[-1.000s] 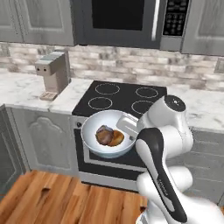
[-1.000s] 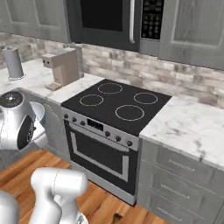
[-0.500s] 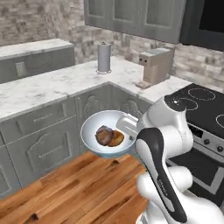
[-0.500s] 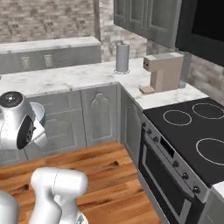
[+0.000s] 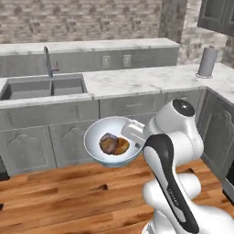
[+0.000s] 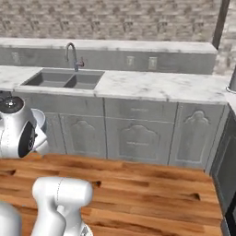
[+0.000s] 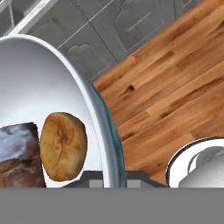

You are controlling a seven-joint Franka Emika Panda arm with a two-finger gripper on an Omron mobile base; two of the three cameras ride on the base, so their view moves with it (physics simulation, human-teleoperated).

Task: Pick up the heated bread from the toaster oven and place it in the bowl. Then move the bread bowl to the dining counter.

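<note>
The gripper [image 5: 133,135] is pinched on the rim of the bowl [image 5: 96,132] at the bowl's 3 o'clock side in the left base view, holding it in the air above a wooden plank floor [image 5: 68,196]. Inside the bowl the dark mottled bread [image 5: 108,143] lies touching a golden roll [image 5: 122,146] just to its right (the hand view shows the two side by side, the rim running between the fingertips). Behind, at 12 o'clock, a white marble counter [image 6: 156,85] runs over grey panelled cabinets [image 6: 138,136]. A double sink [image 6: 64,79] with a curved tap [image 6: 71,50] is set into it. Beyond it rises a raised grey ledge with wall sockets, then a brick wall [image 6: 115,20]. At 2 o'clock in the left base view a paper towel roll [image 5: 208,61] stands upright on the counter.
</note>
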